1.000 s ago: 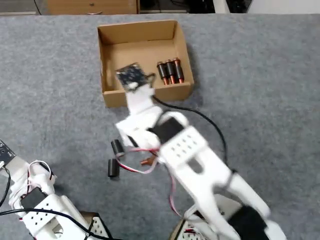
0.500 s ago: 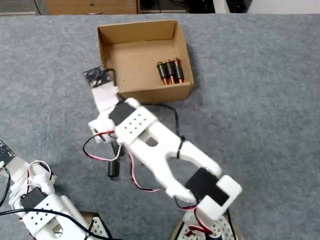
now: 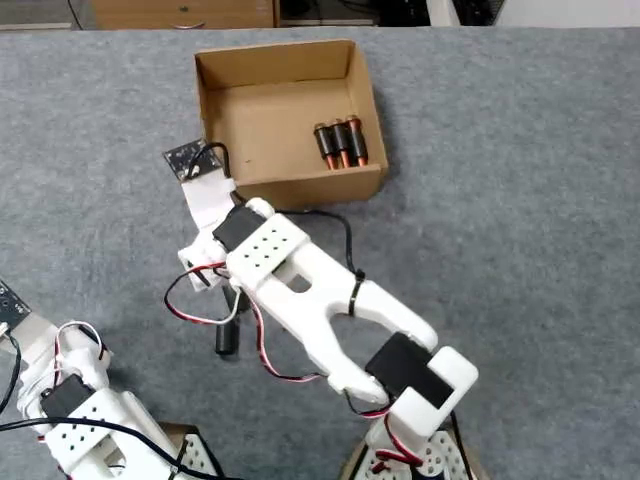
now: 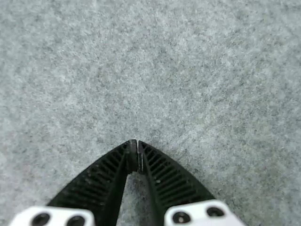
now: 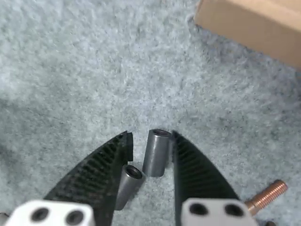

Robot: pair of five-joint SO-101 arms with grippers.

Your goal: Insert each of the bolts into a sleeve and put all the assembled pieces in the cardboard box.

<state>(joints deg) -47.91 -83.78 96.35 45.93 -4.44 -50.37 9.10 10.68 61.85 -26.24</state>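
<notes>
In the right wrist view my right gripper [image 5: 150, 136] is open and low over the carpet, with an upright dark sleeve [image 5: 157, 153] between its fingers. A second sleeve [image 5: 129, 183] lies tilted under one finger, and a copper bolt [image 5: 265, 197] lies off to the side. From above, the right arm [image 3: 300, 290] stretches over this spot, with one black sleeve [image 3: 228, 338] showing beside it. The cardboard box [image 3: 285, 190] holds three assembled pieces [image 3: 340, 145]. My left gripper [image 4: 136, 153] is shut on nothing above bare carpet.
The box corner [image 5: 254, 23] sits close beyond the right gripper. Red and black cables [image 3: 200, 310] loop beside the right arm. The left arm [image 3: 70, 410] rests at the near left corner. Grey carpet [image 3: 520, 200] covers the table.
The right arm swung left from the box's front wall and came down over the sleeves; in the last half second it only shifted slightly. The left arm has stayed still.
</notes>
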